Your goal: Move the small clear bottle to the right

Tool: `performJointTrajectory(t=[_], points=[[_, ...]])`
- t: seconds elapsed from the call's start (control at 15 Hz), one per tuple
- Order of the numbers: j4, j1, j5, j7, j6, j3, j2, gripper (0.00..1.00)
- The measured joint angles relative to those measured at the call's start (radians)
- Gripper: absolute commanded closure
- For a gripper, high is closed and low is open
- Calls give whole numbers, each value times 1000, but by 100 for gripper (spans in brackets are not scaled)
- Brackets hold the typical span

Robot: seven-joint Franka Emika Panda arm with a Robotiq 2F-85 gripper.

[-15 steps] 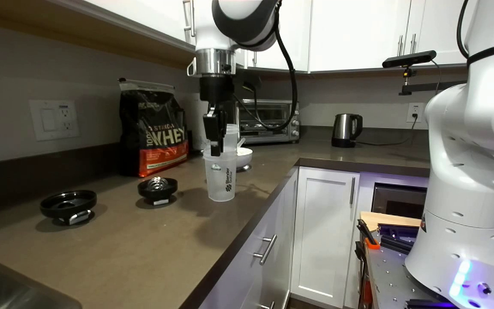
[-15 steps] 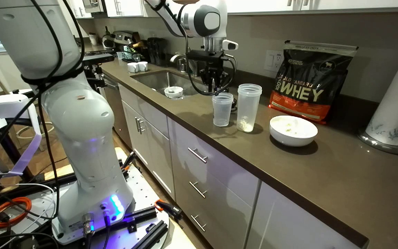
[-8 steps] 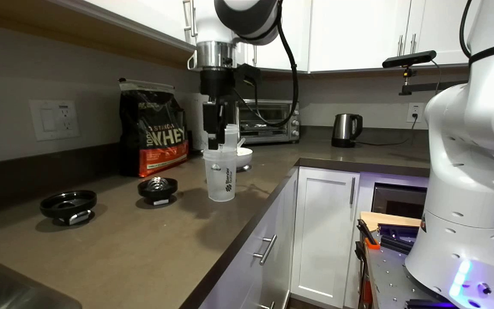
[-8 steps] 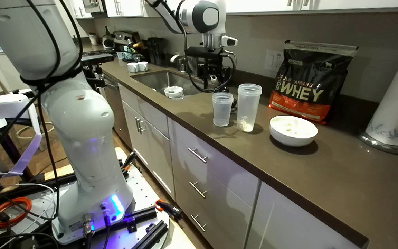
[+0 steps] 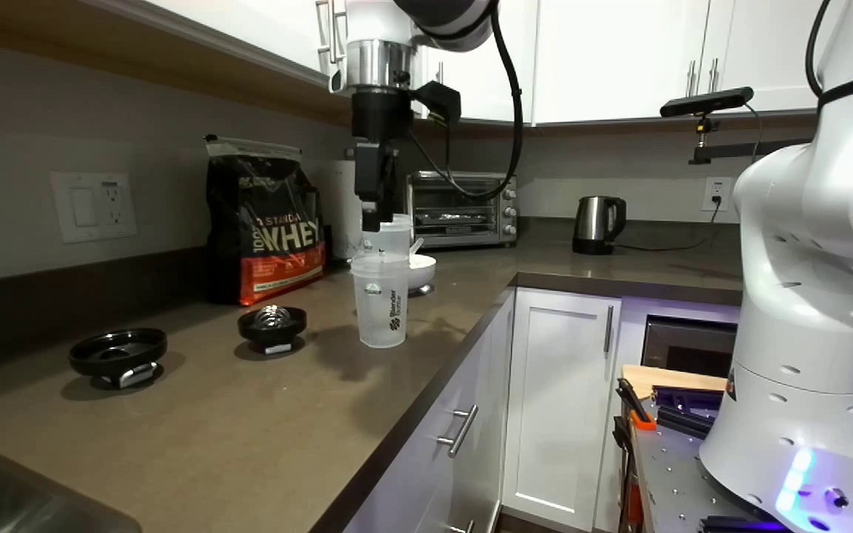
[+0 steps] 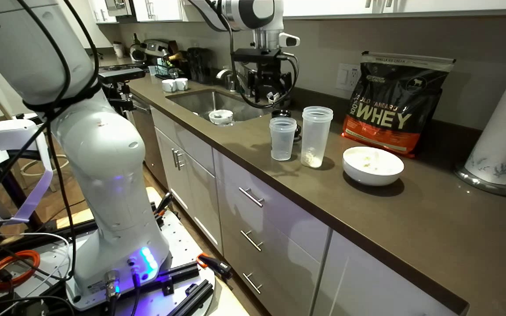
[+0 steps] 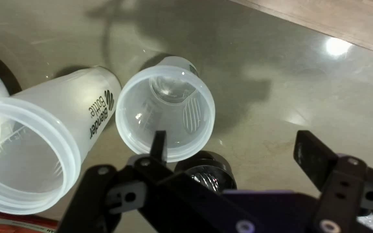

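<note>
1. The small clear bottle (image 6: 283, 142) stands upright on the table (image 6: 411, 228), its long axis vertical and its open mouth facing up.
2. Around it on the table: one taller clear bottle (image 6: 316, 138) just beside it, two black lids (image 5: 118, 352), one white bowl (image 6: 371, 172), one whey bag (image 6: 395, 101) and one paper-towel roll (image 6: 503, 131).
3. The tool (image 7: 231, 144) hangs above the small bottle, clear of it, fingers (image 7: 312, 158) spread wide apart; in the wrist view one finger overlaps the bottle's rim.
</note>
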Motion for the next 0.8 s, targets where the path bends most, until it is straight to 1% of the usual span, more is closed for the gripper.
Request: performJointTrajectory(t=[0.4, 0.8], points=[[0, -6, -56, 9, -2, -6, -16, 0], [0, -16, -59, 9, -7, -17, -22, 0]])
